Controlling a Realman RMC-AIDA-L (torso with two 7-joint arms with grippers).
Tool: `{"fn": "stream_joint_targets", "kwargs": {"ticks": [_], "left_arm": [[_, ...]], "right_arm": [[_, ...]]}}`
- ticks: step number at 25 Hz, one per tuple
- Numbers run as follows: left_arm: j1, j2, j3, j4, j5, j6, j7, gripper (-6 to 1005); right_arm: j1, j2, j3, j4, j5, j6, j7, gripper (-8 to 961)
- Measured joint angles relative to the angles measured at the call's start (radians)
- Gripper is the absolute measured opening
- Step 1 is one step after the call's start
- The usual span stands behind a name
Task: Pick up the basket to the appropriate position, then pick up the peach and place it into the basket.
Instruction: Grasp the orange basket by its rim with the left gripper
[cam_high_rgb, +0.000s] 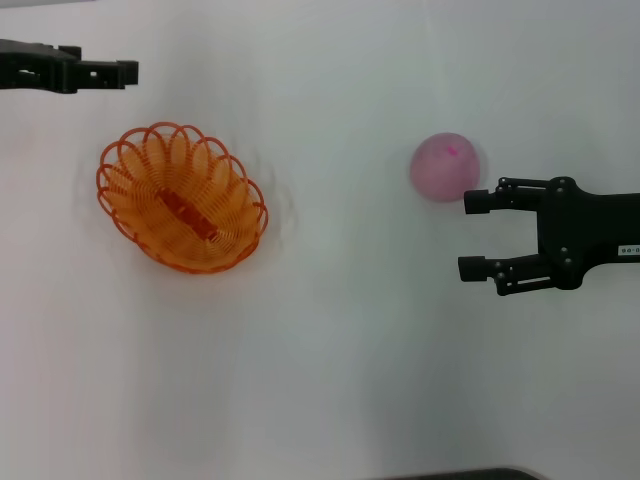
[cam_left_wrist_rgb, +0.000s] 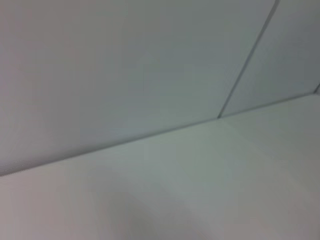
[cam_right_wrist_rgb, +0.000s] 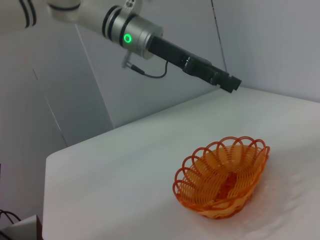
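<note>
The orange openwork basket (cam_high_rgb: 128, 205) rests upright on the white table, left of centre, and holds nothing; the right wrist view also shows the basket (cam_right_wrist_rgb: 200, 186). The pale pink peach (cam_high_rgb: 444, 167) lies on the table at the right, well apart from the basket. My right gripper (cam_high_rgb: 472, 235) is open just beside the peach, on the near side. Its farther fingertip (cam_high_rgb: 476, 201) is higher than the fruit and clear of it, and nothing is between the fingers. My left gripper (cam_high_rgb: 126, 72) hovers at the far left, beyond the basket and clear of it; the right wrist view shows this left gripper (cam_right_wrist_rgb: 230, 83) above the table.
The white table (cam_high_rgb: 330, 380) has a wall behind it. The left wrist view shows only the table top (cam_left_wrist_rgb: 210, 190) and the wall panels. A dark edge (cam_high_rgb: 470, 474) shows at the table's near side.
</note>
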Motion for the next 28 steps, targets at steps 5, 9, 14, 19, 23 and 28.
{"fn": "stream_joint_targets", "kwargs": {"ticks": [5, 9, 14, 19, 23, 28], "left_arm": [[-0.061, 0.018, 0.047, 0.0, 0.131, 0.023, -0.105, 903], [-0.111, 0.029, 0.086, -0.008, 0.239, 0.027, -0.171, 903], [-0.177, 0.051, 0.135, -0.047, 0.353, 0.049, -0.249, 903], [-0.237, 0.066, 0.138, -0.121, 0.41, 0.057, -0.262, 903], [-0.25, 0.07, 0.14, -0.142, 0.416, 0.063, -0.26, 903], [-0.253, 0.069, 0.15, -0.171, 0.417, 0.04, -0.254, 903]], "right_arm": [[0.0, 0.0, 0.0, 0.005, -0.001, 0.0, -0.002, 917], [0.0, 0.0, 0.001, 0.008, -0.001, 0.0, -0.003, 916], [0.001, 0.002, 0.002, 0.008, -0.001, 0.0, -0.003, 916], [0.005, 0.005, 0.0, 0.007, -0.001, 0.002, -0.004, 916], [0.006, 0.006, 0.002, 0.007, -0.001, 0.003, -0.004, 916], [0.006, 0.009, 0.004, 0.007, -0.001, 0.004, -0.004, 917]]}}
